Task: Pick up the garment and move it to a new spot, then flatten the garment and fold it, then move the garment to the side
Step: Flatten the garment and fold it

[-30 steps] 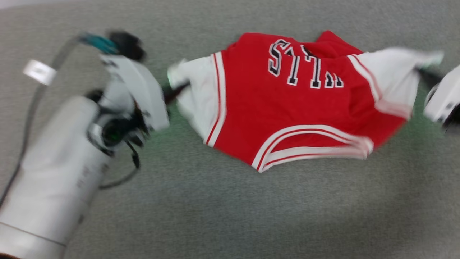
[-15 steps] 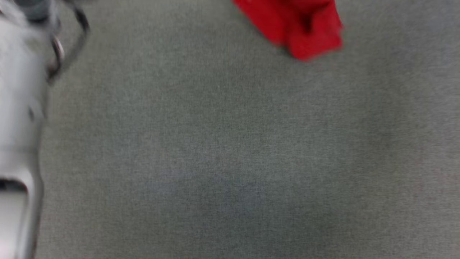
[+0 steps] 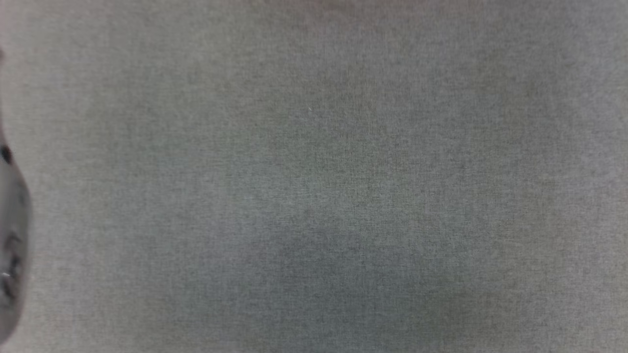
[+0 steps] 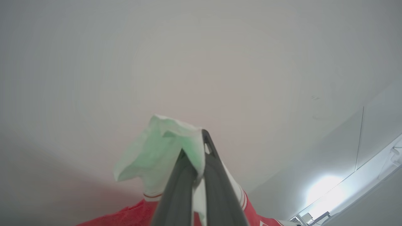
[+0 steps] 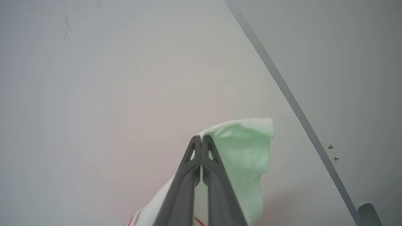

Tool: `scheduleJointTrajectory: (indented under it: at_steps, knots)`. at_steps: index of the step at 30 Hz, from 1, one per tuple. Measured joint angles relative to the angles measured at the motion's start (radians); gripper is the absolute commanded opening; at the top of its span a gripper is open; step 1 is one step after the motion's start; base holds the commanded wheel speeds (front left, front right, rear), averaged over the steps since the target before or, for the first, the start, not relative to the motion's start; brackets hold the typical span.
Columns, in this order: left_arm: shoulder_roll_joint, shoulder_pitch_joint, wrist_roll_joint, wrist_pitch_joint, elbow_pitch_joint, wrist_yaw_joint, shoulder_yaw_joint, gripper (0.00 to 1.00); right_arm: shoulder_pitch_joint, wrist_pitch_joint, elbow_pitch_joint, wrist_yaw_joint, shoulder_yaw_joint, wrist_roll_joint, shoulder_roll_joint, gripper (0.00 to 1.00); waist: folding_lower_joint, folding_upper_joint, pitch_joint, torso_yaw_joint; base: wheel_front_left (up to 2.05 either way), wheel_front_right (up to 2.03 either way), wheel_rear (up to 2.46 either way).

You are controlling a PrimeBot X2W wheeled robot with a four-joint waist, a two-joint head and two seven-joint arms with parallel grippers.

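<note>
In the left wrist view my left gripper (image 4: 194,142) is shut on a white sleeve of the garment (image 4: 157,153), which looks greenish in this light. The sleeve's red-and-white trim and the red body hang below it at the bottom edge. The right wrist view has my right gripper (image 5: 199,137) shut on the garment's other white sleeve (image 5: 248,147), with a little red trim low down. Both grippers point toward a pale wall. In the head view a blurred grey part of an arm (image 3: 12,235) sits at the left edge; the garment is out of that view.
A grey fabric surface (image 3: 314,176) spreads across the head view. A pale wall stands behind both grippers, with a grey strip (image 5: 289,94) running diagonally across it on the right side. A bright glare patch (image 4: 323,191) lies on a low white ledge.
In the head view the garment, stretched between both grippers a second ago, slid up and out past the top edge. The left arm has shifted to the left edge.
</note>
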Motion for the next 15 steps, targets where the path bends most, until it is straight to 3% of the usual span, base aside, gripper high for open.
scheduleJointTrajectory:
  at_steps: [3,8,15]
  knots:
    - [-0.002,0.075,-0.017,0.058,-0.018,-0.003,-0.017,0.0,0.057,0.061,-0.003,0.0,0.062,0.02,-0.027,0.0,-0.0001,0.0,-0.025,0.005,0.0,0.0,0.0]
    - [0.009,0.323,-0.078,0.147,-0.186,-0.007,-0.038,0.0,0.249,0.198,-0.083,0.0,0.208,0.113,-0.068,0.0,0.0,0.0,-0.061,0.011,0.0,0.0,0.0]
    - [0.079,0.783,-0.083,0.196,-0.42,-0.007,-0.109,0.0,0.705,0.459,-0.43,0.0,0.368,0.327,-0.179,0.0,0.0,0.0,-0.119,0.014,0.0,0.0,0.0]
